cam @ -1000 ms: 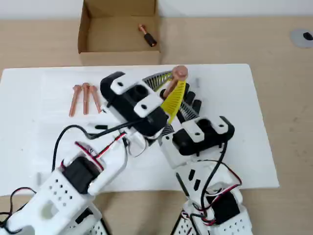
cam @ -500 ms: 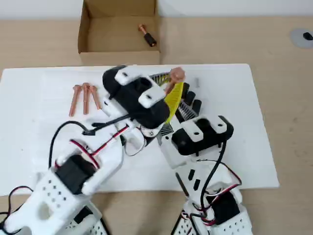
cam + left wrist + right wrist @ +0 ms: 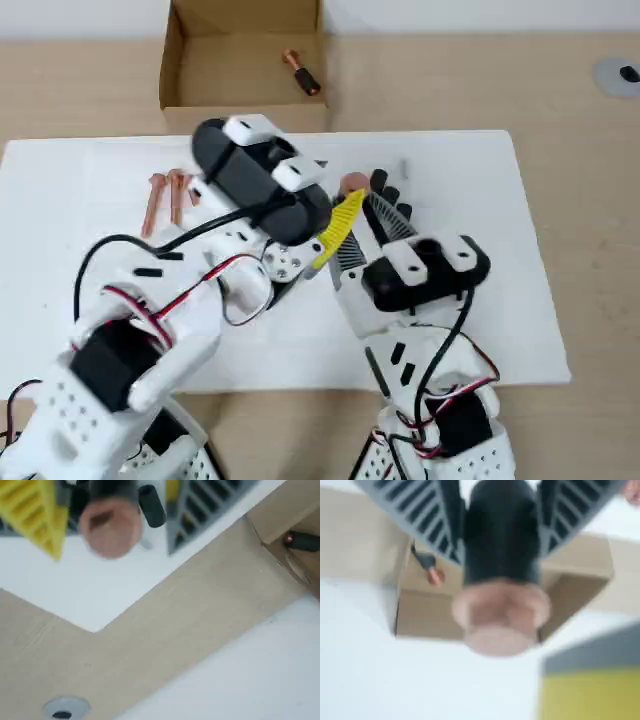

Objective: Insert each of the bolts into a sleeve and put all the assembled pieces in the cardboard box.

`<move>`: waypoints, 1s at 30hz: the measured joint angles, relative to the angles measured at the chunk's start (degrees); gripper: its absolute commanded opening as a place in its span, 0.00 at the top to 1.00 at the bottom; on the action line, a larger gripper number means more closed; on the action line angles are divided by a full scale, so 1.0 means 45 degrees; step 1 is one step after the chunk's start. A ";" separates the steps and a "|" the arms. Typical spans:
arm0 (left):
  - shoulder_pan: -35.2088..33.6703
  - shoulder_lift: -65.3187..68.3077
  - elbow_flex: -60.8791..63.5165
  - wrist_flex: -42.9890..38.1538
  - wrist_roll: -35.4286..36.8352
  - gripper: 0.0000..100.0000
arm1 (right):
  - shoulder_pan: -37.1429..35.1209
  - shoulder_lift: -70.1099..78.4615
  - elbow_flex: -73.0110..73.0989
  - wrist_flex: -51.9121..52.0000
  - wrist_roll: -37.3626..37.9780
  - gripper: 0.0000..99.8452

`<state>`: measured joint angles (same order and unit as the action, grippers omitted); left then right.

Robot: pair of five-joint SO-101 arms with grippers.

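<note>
Grips a black sleeve (image 3: 501, 540) in the right gripper (image 3: 501, 555), grey jaws clamped on its 2 sides. Carries a copper bolt (image 3: 500, 617) seated in that sleeve, broad head sticking out of the end on the side toward the cardboard box (image 3: 225, 75). Holds the pair over the middle of the white mat (image 3: 480, 300).

Keeps the left gripper (image 3: 114, 549) just beside the bolt's head, jaws apart, with the head framed in the gap between the yellow finger (image 3: 35, 515) and the grey finger (image 3: 200, 502). Contact between yellow finger and head: impossible to tell.

Shows 1 assembled piece (image 3: 301, 73) lying inside the box, near the right wall, copper head toward the far wall. Leaves 3 loose bolts (image 3: 176, 195) side by side on the mat in front of the box, partly hidden under the left arm (image 3: 250, 175). Leaves loose sleeves (image 3: 403, 212) on the mat just past the right gripper, on the side away from the loose bolts. Sets mat and box on a wooden table (image 3: 580, 180), with a grey grommet (image 3: 615, 75) at the far right edge.
</note>
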<state>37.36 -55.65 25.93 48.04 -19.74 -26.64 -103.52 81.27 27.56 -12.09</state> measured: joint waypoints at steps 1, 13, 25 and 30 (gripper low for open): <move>0.0000 0.0000 -0.0293 0.0234 0.0000 0.85 | 0.0000 0.0000 0.0020 0.0000 0.0000 0.99; -0.3263 0.2012 -0.5509 0.4396 0.2266 0.85 | 0.0547 0.0684 0.0938 -0.4923 0.0957 0.99; -0.7873 0.3321 -0.7209 1.0549 0.2462 0.91 | 0.0567 0.9026 -0.4650 -0.7736 0.1035 0.99; -0.8694 0.3380 -0.5158 1.0725 0.2481 0.94 | 0.0567 1.2405 -0.7209 -0.9026 0.1074 0.99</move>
<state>-1.76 -40.44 2.73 96.31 -8.57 -24.09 -47.69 48.84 -13.05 -7.25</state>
